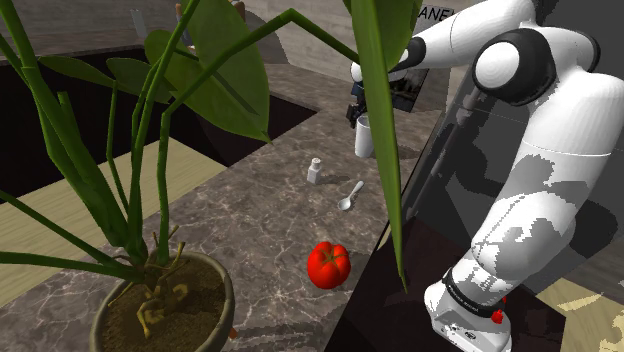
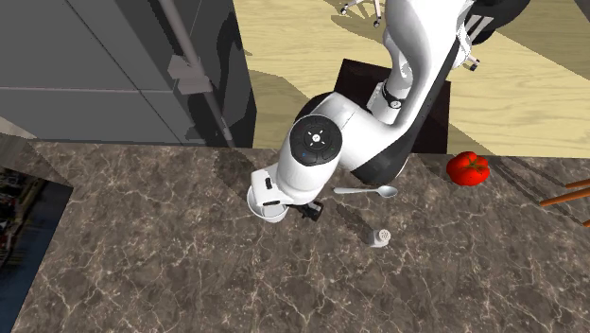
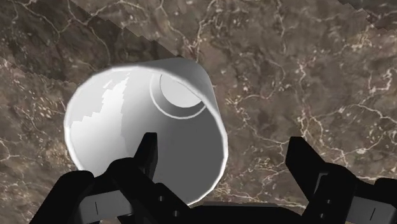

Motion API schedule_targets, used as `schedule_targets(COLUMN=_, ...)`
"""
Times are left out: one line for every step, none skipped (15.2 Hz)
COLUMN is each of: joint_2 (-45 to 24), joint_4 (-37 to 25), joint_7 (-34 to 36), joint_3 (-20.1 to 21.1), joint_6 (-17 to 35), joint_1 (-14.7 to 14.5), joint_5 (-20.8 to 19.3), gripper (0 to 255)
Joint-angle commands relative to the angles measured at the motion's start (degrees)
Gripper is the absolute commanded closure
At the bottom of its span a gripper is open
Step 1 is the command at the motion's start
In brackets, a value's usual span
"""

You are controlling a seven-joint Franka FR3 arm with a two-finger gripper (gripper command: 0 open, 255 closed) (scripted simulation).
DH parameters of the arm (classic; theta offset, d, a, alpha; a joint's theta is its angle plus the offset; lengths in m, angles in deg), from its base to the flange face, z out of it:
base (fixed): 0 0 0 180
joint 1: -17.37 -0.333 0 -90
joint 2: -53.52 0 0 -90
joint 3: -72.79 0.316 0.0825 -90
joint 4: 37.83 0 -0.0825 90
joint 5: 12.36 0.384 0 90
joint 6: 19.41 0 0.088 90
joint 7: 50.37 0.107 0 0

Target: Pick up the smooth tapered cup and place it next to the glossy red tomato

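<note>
The white tapered cup (image 1: 364, 135) stands upright on the dark marble counter (image 1: 270, 220), far from the stand. My gripper (image 1: 357, 108) hangs right over it. In the wrist view I look down into the cup (image 3: 127, 114). The gripper (image 3: 222, 146) is open: one finger (image 3: 145, 156) reaches inside the cup's rim and the other (image 3: 305, 162) stands outside over bare counter, so the cup's wall lies between them, not clasped. The glossy red tomato (image 1: 328, 264) sits near the counter's front edge, well apart from the cup. The second exterior view shows the tomato (image 2: 468, 167) at its right and the cup (image 2: 268, 201) half hidden under the arm.
A small white shaker (image 1: 314, 171) and a white spoon (image 1: 350, 195) lie on the counter between the cup and the tomato. A big potted plant (image 1: 165, 300) fills the shoulder view's left, its leaves crossing over the cup. The counter drops off beside the stand.
</note>
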Motion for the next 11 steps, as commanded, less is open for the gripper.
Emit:
schedule_targets(joint_2=-0.6, joint_4=0.6, joint_7=0.0, joint_3=0.0, joint_6=1.3, joint_1=0.1, joint_5=0.0, gripper=0)
schedule_targets(joint_2=-1.0, joint_4=0.9, joint_7=0.0, joint_3=0.0, joint_6=1.9, joint_1=0.1, joint_5=0.0, gripper=0)
schedule_targets(joint_2=-1.3, joint_4=1.2, joint_7=0.0, joint_3=0.0, joint_6=2.6, joint_1=0.2, joint_5=0.1, gripper=0)
schedule_targets(joint_2=-1.9, joint_4=1.7, joint_7=0.0, joint_3=-0.1, joint_6=3.6, joint_1=0.3, joint_5=0.1, gripper=0)
schedule_targets(joint_2=-1.9, joint_4=1.7, joint_7=0.0, joint_3=-0.1, joint_6=3.6, joint_1=0.3, joint_5=0.1, gripper=0)
schedule_targets(joint_2=-1.9, joint_4=1.7, joint_7=0.0, joint_3=-0.1, joint_6=3.6, joint_1=0.3, joint_5=0.1, gripper=0)
schedule_targets(joint_2=-1.9, joint_4=1.7, joint_7=0.0, joint_3=-0.1, joint_6=3.6, joint_1=0.3, joint_5=0.1, gripper=0)
schedule_targets(joint_2=-1.9, joint_4=1.7, joint_7=0.0, joint_3=-0.1, joint_6=3.6, joint_1=0.3, joint_5=0.1, gripper=0)
schedule_targets(joint_2=-1.9, joint_4=1.7, joint_7=0.0, joint_3=-0.1, joint_6=3.6, joint_1=0.3, joint_5=0.1, gripper=0)
schedule_targets(joint_2=-1.9, joint_4=1.7, joint_7=0.0, joint_3=-0.1, joint_6=3.6, joint_1=0.3, joint_5=0.1, gripper=0)
schedule_targets(joint_2=-1.9, joint_4=1.7, joint_7=0.0, joint_3=-0.1, joint_6=3.6, joint_1=0.3, joint_5=0.1, gripper=0)
